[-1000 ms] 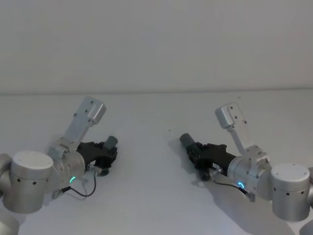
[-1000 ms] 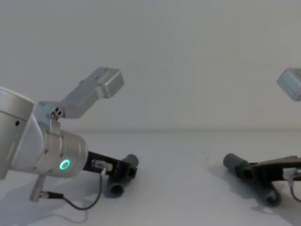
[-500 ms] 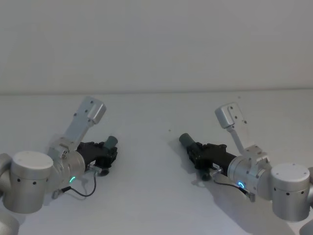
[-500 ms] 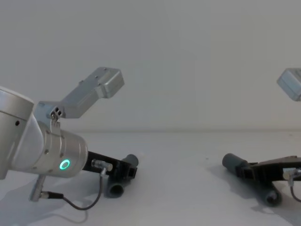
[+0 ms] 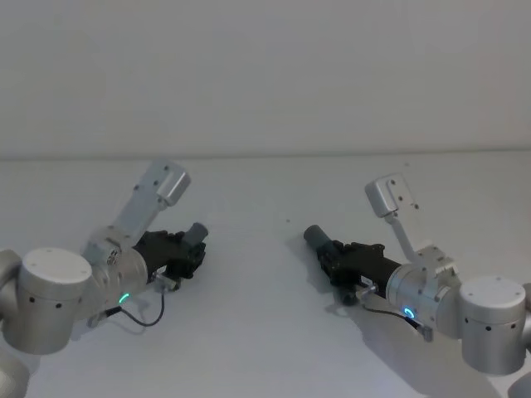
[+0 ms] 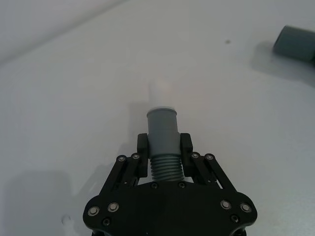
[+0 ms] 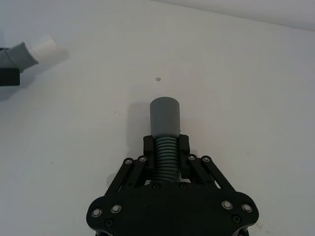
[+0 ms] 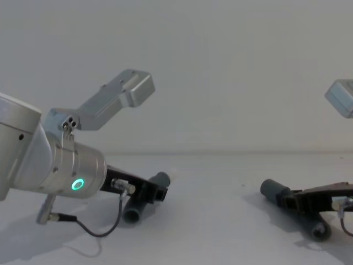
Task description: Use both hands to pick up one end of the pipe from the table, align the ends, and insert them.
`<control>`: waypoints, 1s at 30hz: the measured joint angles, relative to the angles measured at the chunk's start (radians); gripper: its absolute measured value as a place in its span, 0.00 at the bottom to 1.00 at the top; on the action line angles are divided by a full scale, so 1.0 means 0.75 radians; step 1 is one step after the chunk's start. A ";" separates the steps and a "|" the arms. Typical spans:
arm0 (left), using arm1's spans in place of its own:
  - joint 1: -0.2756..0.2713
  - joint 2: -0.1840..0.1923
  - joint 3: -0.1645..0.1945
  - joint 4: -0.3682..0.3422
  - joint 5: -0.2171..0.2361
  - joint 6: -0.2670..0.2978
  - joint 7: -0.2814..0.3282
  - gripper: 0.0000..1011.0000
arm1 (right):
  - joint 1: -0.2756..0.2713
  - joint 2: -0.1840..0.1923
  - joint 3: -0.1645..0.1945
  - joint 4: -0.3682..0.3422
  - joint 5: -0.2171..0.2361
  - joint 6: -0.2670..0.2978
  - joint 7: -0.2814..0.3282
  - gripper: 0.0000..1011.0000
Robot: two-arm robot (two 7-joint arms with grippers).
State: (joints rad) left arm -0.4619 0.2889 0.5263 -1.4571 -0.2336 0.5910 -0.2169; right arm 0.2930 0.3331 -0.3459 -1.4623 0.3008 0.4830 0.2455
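While the left pipe piece (image 6: 162,129) is being gripped at its ribbed section by the closed fingers of the left end effector (image 6: 164,150), its white tip (image 6: 160,91) is being pointed forward over the white counter (image 6: 74,98). Well apart, on the robot's right side, the right pipe piece (image 7: 165,118) is likewise being clamped by the right end effector (image 7: 166,146), its free end (image 5: 312,235) being aimed toward the counter's middle, low at the surface.

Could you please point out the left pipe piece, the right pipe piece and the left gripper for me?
left pipe piece (image 6: 162,125): left wrist view, on its smooth grey collar.
right pipe piece (image 7: 165,115): right wrist view, on its smooth grey end.
left gripper (image 6: 164,149): left wrist view, midway between its fingertips.
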 joint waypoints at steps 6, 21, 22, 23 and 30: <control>-0.029 0.031 0.035 -0.006 0.032 -0.089 -0.063 0.34 | 0.000 0.000 0.000 0.000 0.000 0.000 0.000 0.25; -0.113 0.111 0.132 0.016 0.156 -0.413 -0.222 0.34 | 0.011 0.036 -0.032 -0.011 -0.044 -0.018 0.031 0.25; -0.113 0.111 0.132 0.016 0.156 -0.413 -0.222 0.34 | 0.013 0.042 -0.039 -0.012 -0.050 -0.022 0.036 0.25; -0.122 0.119 0.144 0.023 0.171 -0.448 -0.235 0.34 | 0.018 0.053 -0.049 -0.015 -0.064 -0.029 0.047 0.25; -0.167 0.155 0.202 0.062 0.269 -0.642 -0.291 0.34 | 0.045 0.110 -0.103 -0.030 -0.133 -0.067 0.100 0.25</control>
State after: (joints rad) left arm -0.5873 0.4047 0.6776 -1.4103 -0.0315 0.1096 -0.4355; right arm 0.3266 0.4153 -0.4235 -1.4847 0.2011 0.4325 0.3206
